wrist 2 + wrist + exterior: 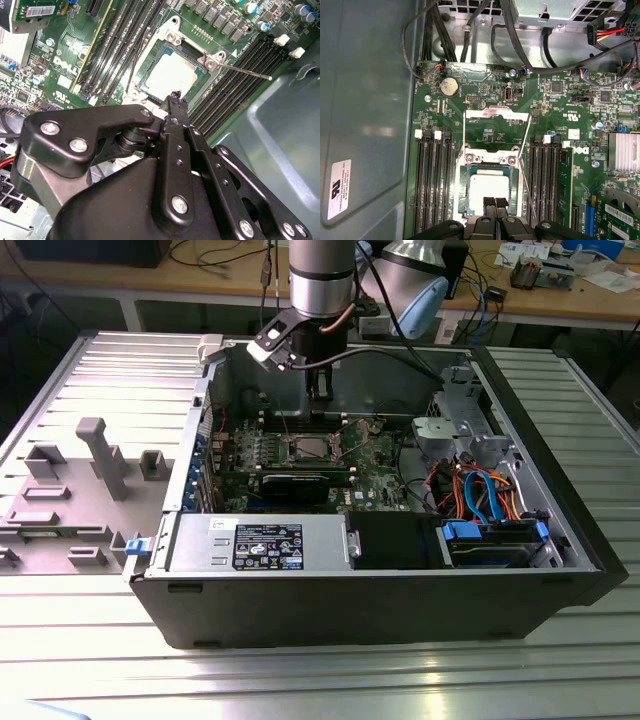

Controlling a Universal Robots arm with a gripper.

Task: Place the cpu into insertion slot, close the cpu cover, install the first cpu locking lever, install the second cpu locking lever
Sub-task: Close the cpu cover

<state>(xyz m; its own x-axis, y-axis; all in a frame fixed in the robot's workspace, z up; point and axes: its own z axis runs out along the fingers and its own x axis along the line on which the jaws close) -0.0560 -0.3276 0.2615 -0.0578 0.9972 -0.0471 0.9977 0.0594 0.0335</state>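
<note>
The cpu (489,186) lies flat in the insertion slot (462,192), its pale metal face up; it also shows in the second wrist view (172,75). The cpu cover (487,114) stands swung back, off the socket, on the coin-battery side. Two thin wire levers (525,137) stick up unlatched beside the socket, and one rod (247,71) juts out sideways. My gripper (495,202) hovers just above the cpu's near edge, fingers shut with nothing between them. In the exterior view the gripper (320,390) hangs over the socket (305,448) inside the open case.
Long black memory slots (432,190) flank the socket on both sides. A black expansion card (300,480), a power supply (260,543) and cables (480,495) crowd the case. A heat sink (625,150) sits nearby. A grey fixture tray (90,470) lies at the exterior view's left.
</note>
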